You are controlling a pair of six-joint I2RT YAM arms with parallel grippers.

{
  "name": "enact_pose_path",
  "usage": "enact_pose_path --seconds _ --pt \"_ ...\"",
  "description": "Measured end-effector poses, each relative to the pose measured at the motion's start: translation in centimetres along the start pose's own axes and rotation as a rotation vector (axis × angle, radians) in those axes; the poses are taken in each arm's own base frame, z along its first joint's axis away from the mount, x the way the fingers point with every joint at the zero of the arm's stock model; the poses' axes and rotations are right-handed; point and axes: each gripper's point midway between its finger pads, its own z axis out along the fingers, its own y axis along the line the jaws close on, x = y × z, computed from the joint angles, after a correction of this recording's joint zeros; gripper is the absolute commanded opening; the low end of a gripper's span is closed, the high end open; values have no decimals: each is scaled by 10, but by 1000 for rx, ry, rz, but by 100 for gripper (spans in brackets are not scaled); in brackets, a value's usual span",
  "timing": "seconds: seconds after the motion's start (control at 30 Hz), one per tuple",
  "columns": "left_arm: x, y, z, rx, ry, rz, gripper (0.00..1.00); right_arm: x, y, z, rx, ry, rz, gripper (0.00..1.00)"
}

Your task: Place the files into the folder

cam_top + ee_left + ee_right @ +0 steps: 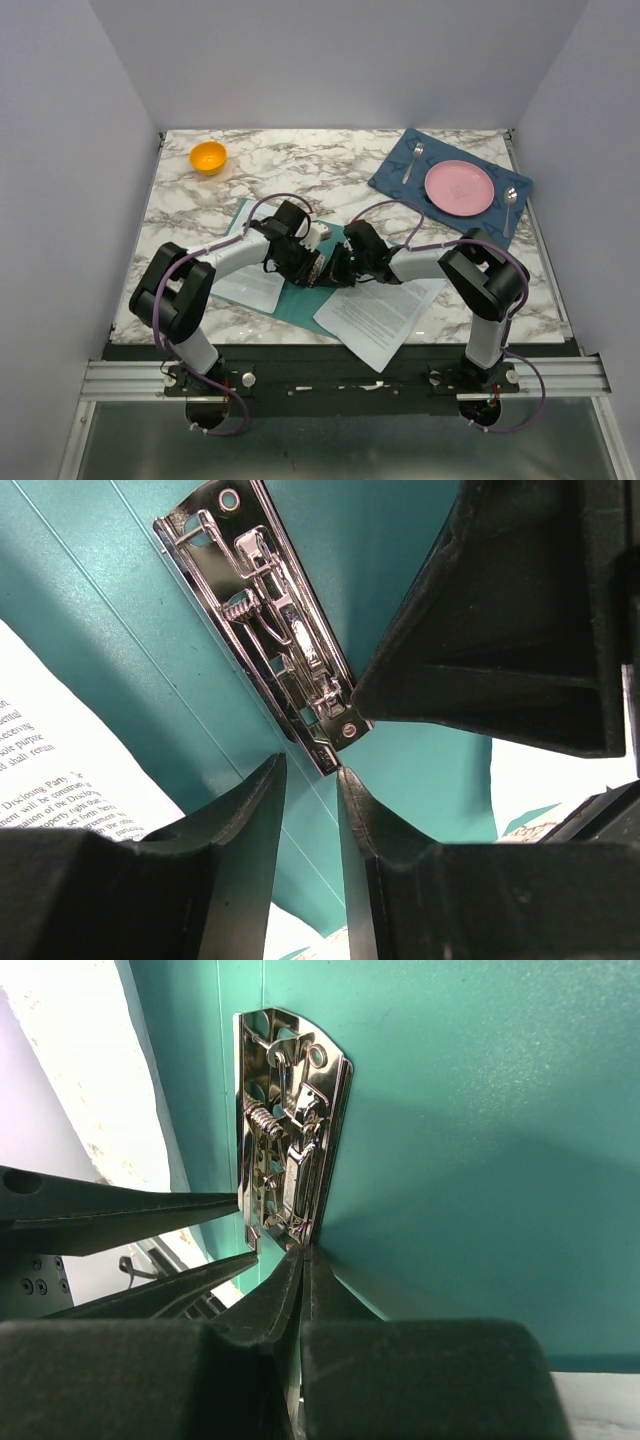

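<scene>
The teal folder (300, 298) lies open on the marble table, its chrome clip (270, 620) bare on the green inside. One of the files (248, 285) rests on the folder's left half, and another printed sheet (380, 315) lies at its right edge toward the front. Both grippers meet over the clip. My left gripper (311, 768) is open at the clip's near end, the end tab between its fingertips. My right gripper (303, 1252) is shut, its tips pressed against the end of the clip (290, 1150). Whether the tips pinch any part of the clip is hidden.
An orange bowl (208, 157) sits at the back left. At the back right a dark blue placemat (395, 178) carries a pink plate (459, 187), a fork (411, 160) and a spoon (510, 205). White walls close in three sides.
</scene>
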Motion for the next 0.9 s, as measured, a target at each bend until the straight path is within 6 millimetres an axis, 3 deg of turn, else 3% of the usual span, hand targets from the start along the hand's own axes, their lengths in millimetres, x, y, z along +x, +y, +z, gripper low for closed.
enact_pose_path --seconds 0.17,0.2,0.33,0.9 --pt "0 0 0 0 -1 -2 30 0 0 0 -2 -1 0 9" --pt "-1 0 0 0 0 -4 21 0 0 0 -2 -1 0 9" --pt "-1 -2 1 3 11 -4 6 0 0 0 -3 -2 -1 9" --pt "1 -2 7 -37 43 21 5 0 -1 0 -2 -1 -2 8"
